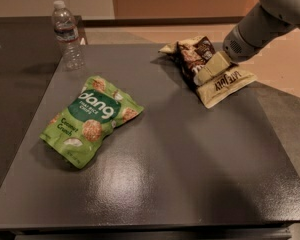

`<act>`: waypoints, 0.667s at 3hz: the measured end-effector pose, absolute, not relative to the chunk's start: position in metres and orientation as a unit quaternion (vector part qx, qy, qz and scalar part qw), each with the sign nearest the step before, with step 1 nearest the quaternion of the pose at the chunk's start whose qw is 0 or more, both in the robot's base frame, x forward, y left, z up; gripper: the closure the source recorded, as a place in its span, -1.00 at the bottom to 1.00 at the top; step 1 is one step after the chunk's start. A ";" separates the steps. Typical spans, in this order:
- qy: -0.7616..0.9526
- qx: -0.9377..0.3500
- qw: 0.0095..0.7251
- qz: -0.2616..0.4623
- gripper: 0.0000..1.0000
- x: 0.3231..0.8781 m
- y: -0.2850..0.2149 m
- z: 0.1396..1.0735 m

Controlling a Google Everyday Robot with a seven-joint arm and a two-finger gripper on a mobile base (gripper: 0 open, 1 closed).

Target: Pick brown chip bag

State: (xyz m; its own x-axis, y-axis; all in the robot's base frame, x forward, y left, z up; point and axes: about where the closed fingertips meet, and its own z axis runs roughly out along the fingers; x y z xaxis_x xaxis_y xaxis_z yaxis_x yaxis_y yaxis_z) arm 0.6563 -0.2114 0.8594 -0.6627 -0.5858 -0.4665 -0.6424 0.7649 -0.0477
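The brown chip bag (pixel 200 54) lies at the far right of the dark table (pixel 165 174), crumpled, with its dark brown part toward the back and its cream band (pixel 227 84) toward the right. My gripper (pixel 211 69) comes in from the upper right on the grey arm (pixel 255 29) and rests on the middle of the bag, covering part of it. The green "dang" bag (pixel 90 119) lies flat at the left of the table, far from the gripper.
A clear plastic water bottle (pixel 67 34) stands upright at the table's far left corner. The table's right edge (pixel 275 134) runs close to the brown bag, with tan floor beyond it.
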 end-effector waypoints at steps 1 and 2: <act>0.908 -0.344 0.223 0.081 -0.66 0.654 -0.204 0.856; 0.909 -0.346 0.213 0.093 -0.19 0.653 -0.204 0.853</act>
State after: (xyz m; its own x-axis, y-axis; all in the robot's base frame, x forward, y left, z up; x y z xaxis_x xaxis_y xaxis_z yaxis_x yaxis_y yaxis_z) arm 0.6527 -0.2040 0.8531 -0.6694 -0.5905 -0.4508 -0.6692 0.7428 0.0207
